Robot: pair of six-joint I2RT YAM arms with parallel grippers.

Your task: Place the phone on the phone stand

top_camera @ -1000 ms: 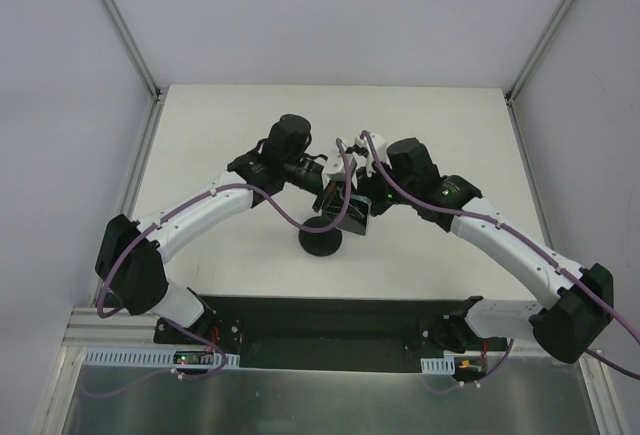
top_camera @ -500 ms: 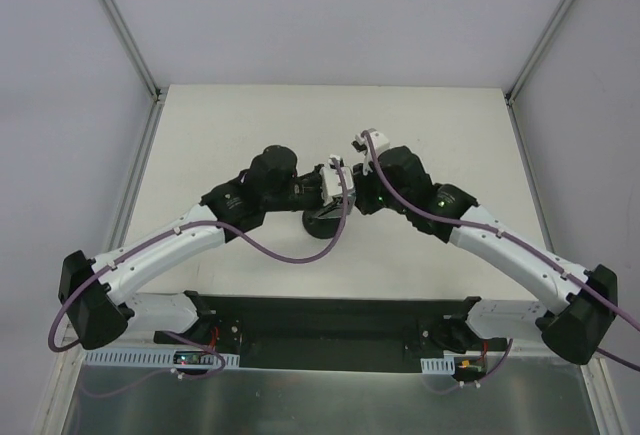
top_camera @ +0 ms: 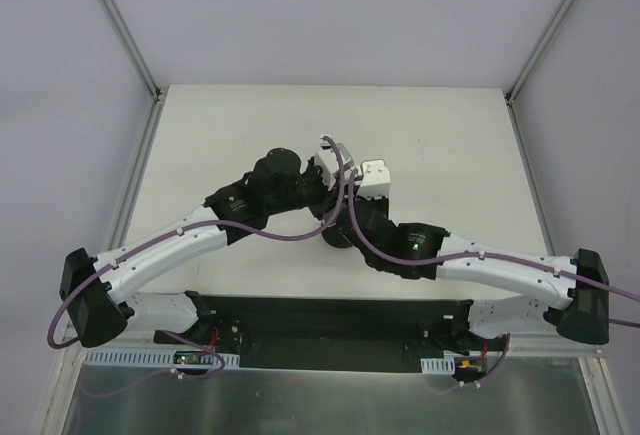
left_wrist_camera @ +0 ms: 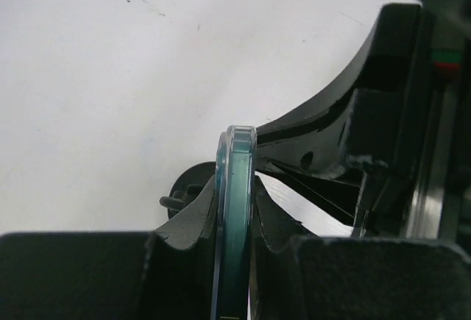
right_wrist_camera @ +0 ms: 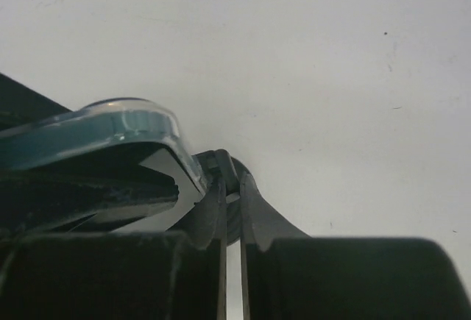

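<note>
The left gripper (left_wrist_camera: 235,191) is clenched on the phone (left_wrist_camera: 234,254). In the left wrist view the phone stands on edge between the two fingers (left_wrist_camera: 193,221); its pale bluish rim runs from 6 o'clock up to the middle of the picture and ends in a rounded top. Just at the 9 o'clock side of that rim, a dark round part of the stand (left_wrist_camera: 185,186) shows past the finger, over the white table (left_wrist_camera: 110,77); whether the phone touches the stand, I cannot tell.

The right gripper (right_wrist_camera: 231,176) is clenched, its fingers (right_wrist_camera: 210,217) pressed almost together with only a thin slit between them. A small dark piece sits right at their tips; if it is pinched there, I cannot tell. In the right wrist view a rounded corner of the phone lies at 10 o'clock from those tips, very near them. The black body of this gripper also shows in the left wrist view, at 2 o'clock from the phone.

From above, the left arm (top_camera: 180,240) reaches in from 8 o'clock and the right arm (top_camera: 500,265) from 4 o'clock; the wrists meet near the middle of the table, and the phone and the stand are mostly hidden under them.
</note>
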